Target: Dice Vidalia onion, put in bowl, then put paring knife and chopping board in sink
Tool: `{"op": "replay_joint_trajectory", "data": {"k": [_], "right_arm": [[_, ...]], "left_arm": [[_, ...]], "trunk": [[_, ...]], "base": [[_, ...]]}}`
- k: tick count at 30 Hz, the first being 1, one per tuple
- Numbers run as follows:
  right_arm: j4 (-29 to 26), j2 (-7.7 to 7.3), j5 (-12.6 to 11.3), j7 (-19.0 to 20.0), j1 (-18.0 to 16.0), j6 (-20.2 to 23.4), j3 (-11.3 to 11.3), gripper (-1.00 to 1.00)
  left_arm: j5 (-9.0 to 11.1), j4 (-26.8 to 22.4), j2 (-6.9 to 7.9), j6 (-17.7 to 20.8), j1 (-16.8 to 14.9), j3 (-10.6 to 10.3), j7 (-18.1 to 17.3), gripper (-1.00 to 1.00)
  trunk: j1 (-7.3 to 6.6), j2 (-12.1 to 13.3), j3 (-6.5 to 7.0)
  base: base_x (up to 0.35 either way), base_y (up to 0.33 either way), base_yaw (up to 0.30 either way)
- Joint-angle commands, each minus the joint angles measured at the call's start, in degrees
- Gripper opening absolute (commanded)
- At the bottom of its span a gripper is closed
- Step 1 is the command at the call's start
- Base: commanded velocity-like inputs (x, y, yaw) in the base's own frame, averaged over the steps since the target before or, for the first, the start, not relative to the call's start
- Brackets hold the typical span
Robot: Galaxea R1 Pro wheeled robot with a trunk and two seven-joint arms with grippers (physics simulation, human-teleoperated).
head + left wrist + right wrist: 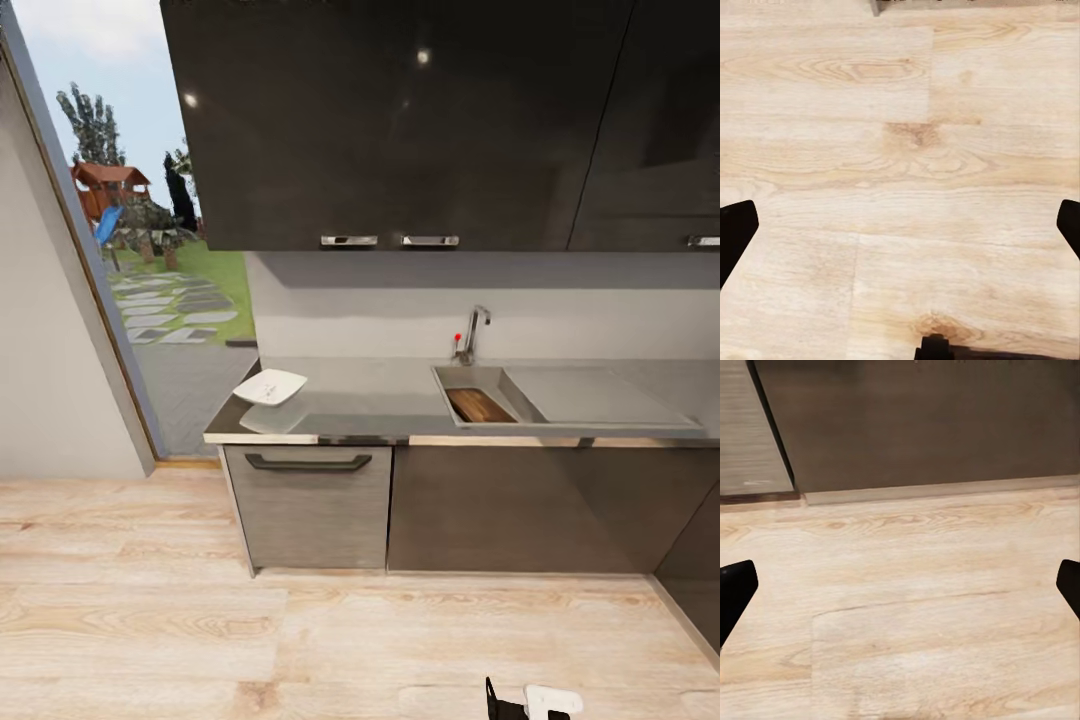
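Note:
The grey steel sink (pixel 468 377) sits in the light-grey countertop (pixel 370 400), with the brown chopping board (pixel 480 405) lying inside its basin. The white square bowl (pixel 270 387) rests near the countertop's left end. The Vidalia onion and the paring knife are out of view. My left gripper (pixel 900 225) is open above bare wooden floor, its dark fingertips (pixel 735 232) far apart with nothing between them. My right gripper (pixel 900 585) is open too, over floor close to the dark base cabinets (pixel 922 427).
A chrome faucet (pixel 476 328) with a red knob (pixel 458 338) stands behind the basin, and the flat drainer (pixel 590 395) extends right. Dark wall cabinets (pixel 400 120) hang overhead. A drawer front with handle (pixel 308 462) is below the bowl. An open doorway (pixel 150 280) lies left. Light wood floor (pixel 300 640) separates me from the counter.

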Motion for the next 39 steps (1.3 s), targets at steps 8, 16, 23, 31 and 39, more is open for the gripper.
{"op": "replay_joint_trajectory", "data": {"k": [8,16,23,31,39], "right_arm": [[0.04,0.0,-0.42,0.16,-0.05,-0.2,0.06,1.0],[0.05,0.0,-0.42,0.16,-0.05,-0.2,0.09,1.0],[0.06,0.0,-0.42,0.16,-0.05,-0.2,0.09,1.0],[0.06,0.0,-0.42,0.16,-0.05,-0.18,0.09,1.0],[0.06,0.0,-0.38,0.17,-0.05,-0.17,0.09,1.0]], "left_arm": [[0.57,0.06,0.0,-0.21,-0.05,-0.5,0.2,1.0],[0.57,0.21,-0.08,-0.21,-0.05,-0.5,0.2,1.0],[0.57,0.31,-0.09,-0.21,-0.05,-0.5,0.2,1.0],[0.57,0.32,-0.09,-0.21,-0.05,-0.5,0.2,1.0],[0.57,0.32,-0.09,-0.21,-0.05,-0.5,0.2,1.0]], "trunk": [[0.02,-0.09,0.62],[0.02,-0.09,1.35],[0.02,-0.09,1.98],[0.02,-0.09,2.71],[0.02,-0.09,3.43]], "base": [[0.0,0.0,0.0],[0.0,0.0,0.0],[0.0,0.0,0.0],[0.0,0.0,0.0],[0.0,0.0,0.0]]}}
